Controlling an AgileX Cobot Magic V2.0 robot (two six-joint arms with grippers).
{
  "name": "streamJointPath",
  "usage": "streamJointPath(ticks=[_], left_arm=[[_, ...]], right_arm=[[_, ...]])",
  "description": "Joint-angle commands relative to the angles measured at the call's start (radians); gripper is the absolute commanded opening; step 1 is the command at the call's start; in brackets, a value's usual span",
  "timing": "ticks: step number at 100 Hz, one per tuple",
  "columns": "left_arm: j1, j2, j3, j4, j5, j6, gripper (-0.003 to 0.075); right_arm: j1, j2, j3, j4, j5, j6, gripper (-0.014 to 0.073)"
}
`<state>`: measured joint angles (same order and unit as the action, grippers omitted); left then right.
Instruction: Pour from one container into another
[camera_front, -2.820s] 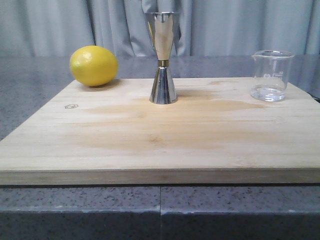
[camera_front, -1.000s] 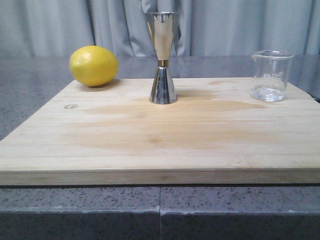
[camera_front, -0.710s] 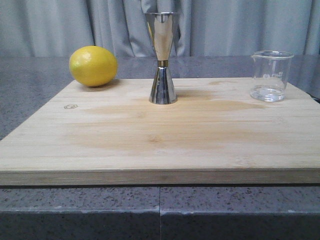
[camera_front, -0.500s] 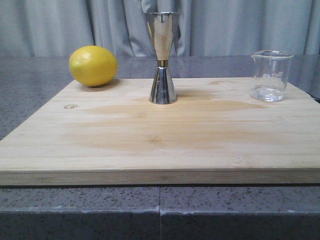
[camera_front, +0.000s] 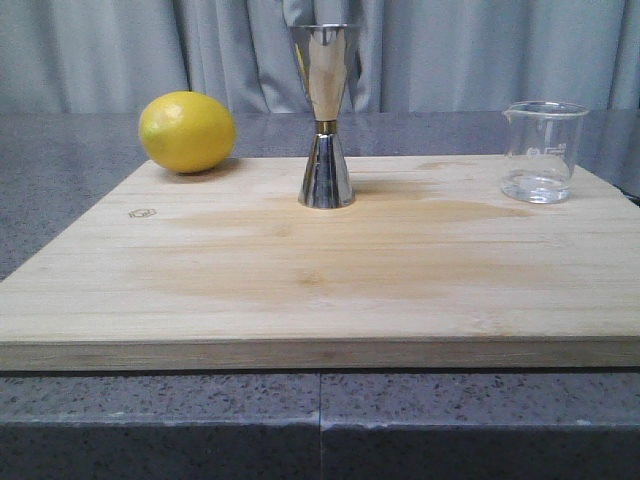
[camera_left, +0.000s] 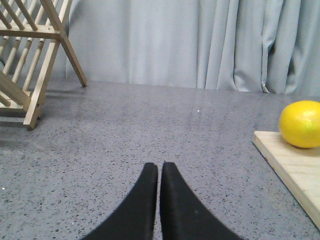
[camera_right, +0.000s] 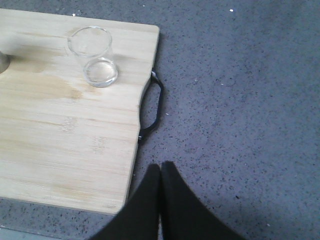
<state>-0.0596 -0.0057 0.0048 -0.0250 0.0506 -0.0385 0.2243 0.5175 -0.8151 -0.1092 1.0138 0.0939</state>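
We see nothing displaced since the earlier frames. Beaker (camera_front: 544, 150) stands upright at the board's (camera_front: 320, 290) right rear corner, jigger (camera_front: 325, 115) mid-rear. Right end effector (camera_right: 160, 172), clenched and empty, is nearer, with the beaker ahead over the board; left end effector (camera_left: 160, 172) likewise clenched.
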Motion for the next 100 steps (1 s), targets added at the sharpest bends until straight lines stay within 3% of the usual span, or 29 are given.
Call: streamJointPath(ticks=[1,17,27,45,60,96,100], left_arm=[[-0.010,-0.022,0.027,-0.004,-0.082,-0.001,-0.0019],[-0.010,-0.022,0.027,-0.004,-0.082,-0.001,-0.0019],[-0.010,-0.022,0.027,-0.004,-0.082,-0.001,-0.0019],[-0.010,-0.022,0.027,-0.004,-0.082,-0.001,-0.0019],[-0.010,-0.022,0.027,-0.004,-0.082,-0.001,-0.0019],[-0.010,-0.022,0.027,-0.004,-0.082,-0.001,-0.0019],[-0.010,-0.022,0.027,-0.004,-0.082,-0.001,-0.0019]], right_arm=[[-0.007,-0.001,-0.025,-0.019,-0.059,-0.001,-0.0071],[-0.007,-0.019,-0.020,-0.019,-0.066,-0.001,-0.0071],[-0.062,-0.079,0.008,-0.022,-0.088,0.005,-0.0071],[-0.228,-0.263,0.217,0.156,-0.410,0.005,-0.0072],[-0.326,-0.411,0.442,0.180,-0.628,0.005,-0.0071],[-0.291,-0.546,0.837,0.180,-1.079,0.005,-0.0071],[-0.285,-0.546,0.833,0.180,-1.042,0.005,-0.0071]])
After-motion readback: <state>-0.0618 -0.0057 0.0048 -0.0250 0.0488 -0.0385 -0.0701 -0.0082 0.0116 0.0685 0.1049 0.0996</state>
